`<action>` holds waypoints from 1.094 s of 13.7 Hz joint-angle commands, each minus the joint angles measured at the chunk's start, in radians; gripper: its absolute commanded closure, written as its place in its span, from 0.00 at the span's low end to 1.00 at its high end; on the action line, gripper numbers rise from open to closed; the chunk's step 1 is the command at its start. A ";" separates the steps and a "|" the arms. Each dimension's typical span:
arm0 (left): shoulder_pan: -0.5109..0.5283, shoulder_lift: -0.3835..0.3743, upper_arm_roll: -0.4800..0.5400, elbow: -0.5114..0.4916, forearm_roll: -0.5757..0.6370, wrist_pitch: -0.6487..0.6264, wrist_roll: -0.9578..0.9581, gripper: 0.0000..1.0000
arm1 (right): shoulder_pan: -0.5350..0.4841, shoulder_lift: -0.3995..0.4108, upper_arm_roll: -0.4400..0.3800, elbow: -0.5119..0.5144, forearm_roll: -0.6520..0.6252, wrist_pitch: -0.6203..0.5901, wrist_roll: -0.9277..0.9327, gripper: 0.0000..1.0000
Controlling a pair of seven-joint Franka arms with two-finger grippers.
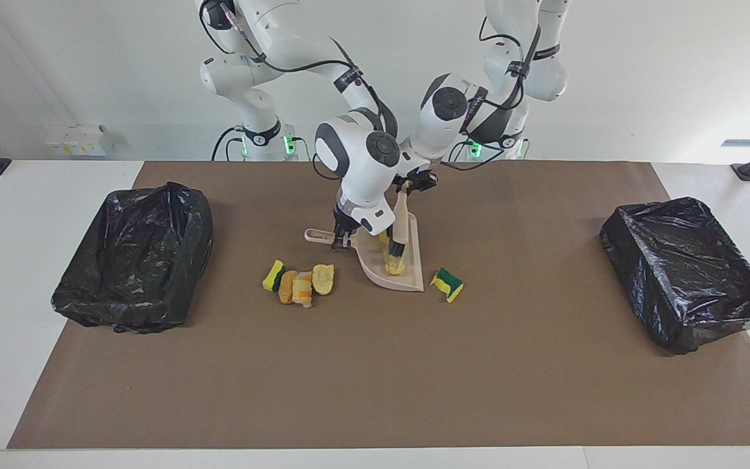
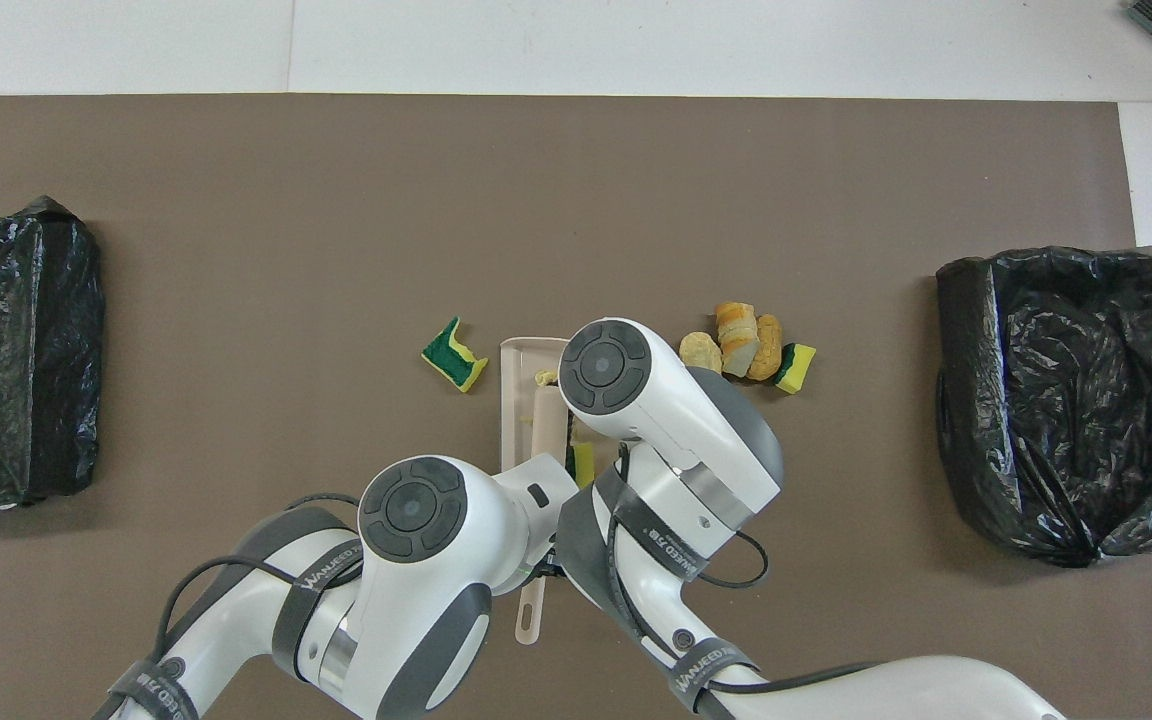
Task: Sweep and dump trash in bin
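My right gripper (image 1: pixel 342 240) is shut on the handle of the beige dustpan (image 1: pixel 407 277), which rests on the brown mat. Over the pan, my left gripper (image 1: pixel 411 184) is shut on the brush (image 1: pixel 399 225), whose dark bristles sit inside the pan. Yellow trash (image 1: pixel 393 264) lies in the pan against the bristles, and a yellow piece (image 2: pixel 584 462) shows there from overhead. One green-backed sponge chunk (image 1: pixel 446 284) lies on the mat just outside the pan's lip. Several more trash pieces (image 1: pixel 298 284) lie in a row toward the right arm's end.
A black-bagged bin (image 1: pixel 134 257) stands at the right arm's end of the table and another (image 1: pixel 687 273) at the left arm's end. The brown mat (image 1: pixel 375 378) covers most of the table. Both arms crowd together over the dustpan (image 2: pixel 514 400).
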 commanded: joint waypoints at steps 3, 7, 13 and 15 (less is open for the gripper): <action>0.086 -0.008 0.028 0.084 -0.006 -0.235 0.012 1.00 | -0.005 -0.008 0.007 -0.004 -0.012 0.005 0.024 1.00; 0.189 0.044 0.028 0.229 0.161 -0.402 0.029 1.00 | -0.017 -0.007 0.007 0.004 0.007 0.003 0.026 1.00; 0.347 0.195 0.028 0.391 0.281 -0.403 0.301 1.00 | -0.036 -0.024 0.007 0.001 0.038 -0.015 0.087 1.00; 0.340 0.257 0.026 0.429 0.352 -0.375 0.319 1.00 | -0.042 -0.024 0.004 -0.006 0.013 -0.012 0.081 1.00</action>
